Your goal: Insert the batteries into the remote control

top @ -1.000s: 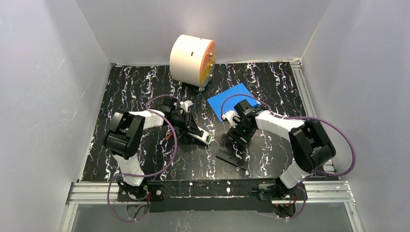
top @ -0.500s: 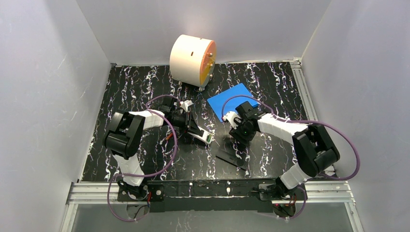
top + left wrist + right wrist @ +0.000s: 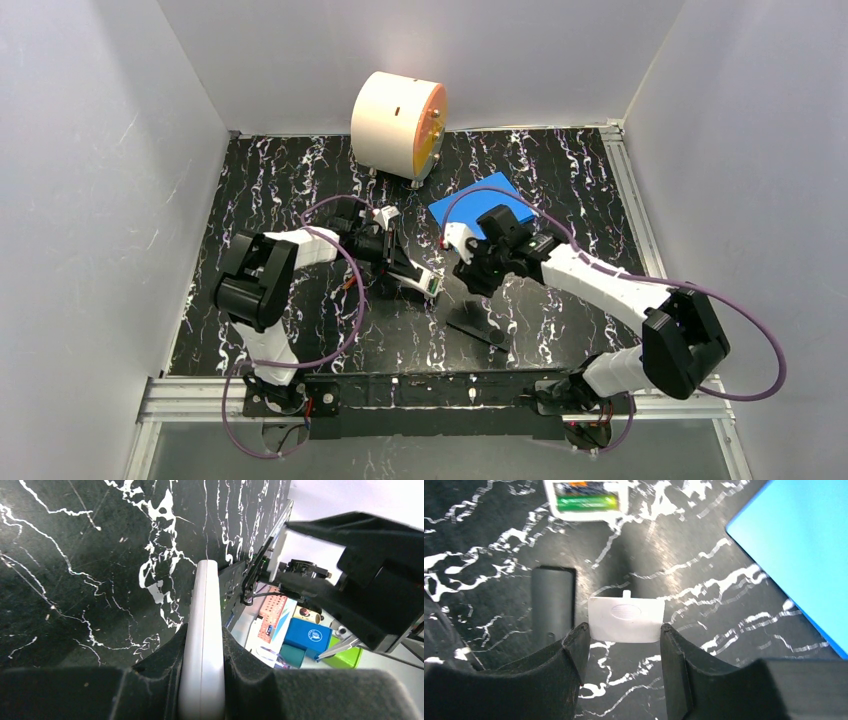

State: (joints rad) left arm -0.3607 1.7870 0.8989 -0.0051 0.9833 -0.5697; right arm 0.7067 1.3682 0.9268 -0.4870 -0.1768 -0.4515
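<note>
My left gripper (image 3: 202, 680) is shut on the white remote control (image 3: 204, 645), holding it edge-on just above the table. In the top view the remote control (image 3: 424, 283) points right from the left gripper (image 3: 398, 264). The right wrist view shows its open bay holding the batteries, one orange-red (image 3: 579, 486) and one green (image 3: 586, 502). My right gripper (image 3: 624, 635) is shut on a small white battery cover (image 3: 626, 620), pinched by its side edges above the table. In the top view the right gripper (image 3: 462, 278) hangs just right of the remote's end.
A black remote (image 3: 477, 325) lies flat below the right gripper, also seen as a dark bar (image 3: 553, 602). A blue pad (image 3: 483, 205) lies behind, and a cream and orange drum (image 3: 398, 125) stands at the back. White walls enclose the table.
My right gripper closed on the white cover and carried it left, toward the remote's open end. The left gripper and remote have not moved.
</note>
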